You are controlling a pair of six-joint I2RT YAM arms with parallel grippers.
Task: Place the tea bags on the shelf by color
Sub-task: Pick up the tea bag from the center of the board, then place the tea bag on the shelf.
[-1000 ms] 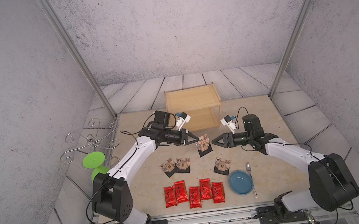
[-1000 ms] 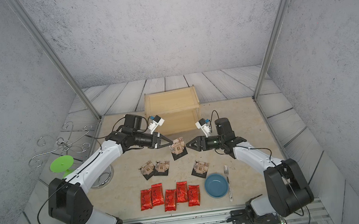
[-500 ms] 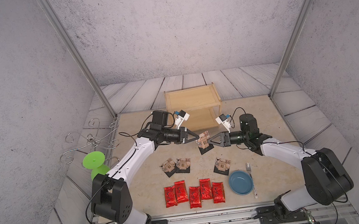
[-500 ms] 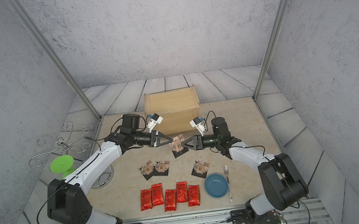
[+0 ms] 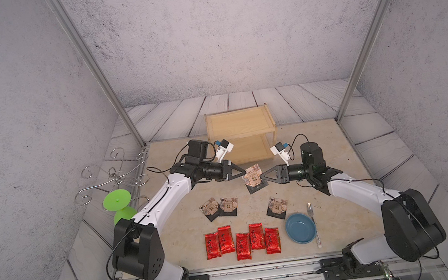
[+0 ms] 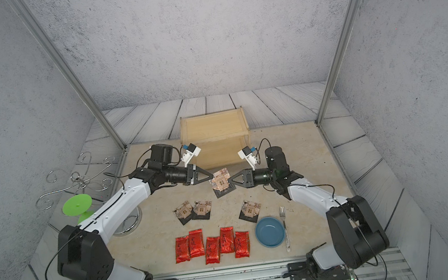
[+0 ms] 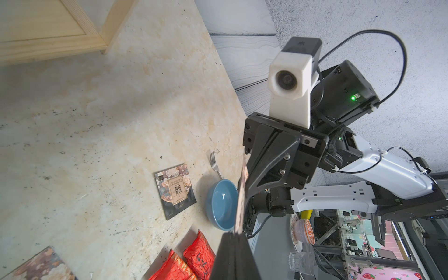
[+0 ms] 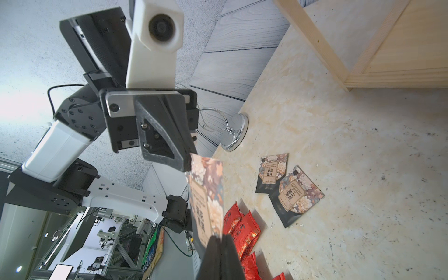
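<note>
The five red tea bags [image 5: 242, 246] are glossy foil with dark script. The black tea bags [image 5: 227, 206] bear beige labels ringed by pale floral print, and the raised black tea bag [image 5: 252, 177] shows the same pattern. The shelf [image 5: 239, 124] is pale natural wood. The desk [image 5: 181, 227] is mottled cream stone. The bowl [image 5: 300, 227] is blue, the goblet [image 5: 117, 199] bright green, the wire stand [image 5: 111, 175] chrome. The left tool [image 5: 243, 173] and right tool [image 5: 262, 177] are black.

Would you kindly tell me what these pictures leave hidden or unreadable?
Shelf lower tier: in both top views the upper tier covers its back part.
Held black tea bag: edge-on in the left wrist view, print unreadable.
Red tea bags: cut off by the picture's edge in the right wrist view; script too small in both top views.
</note>
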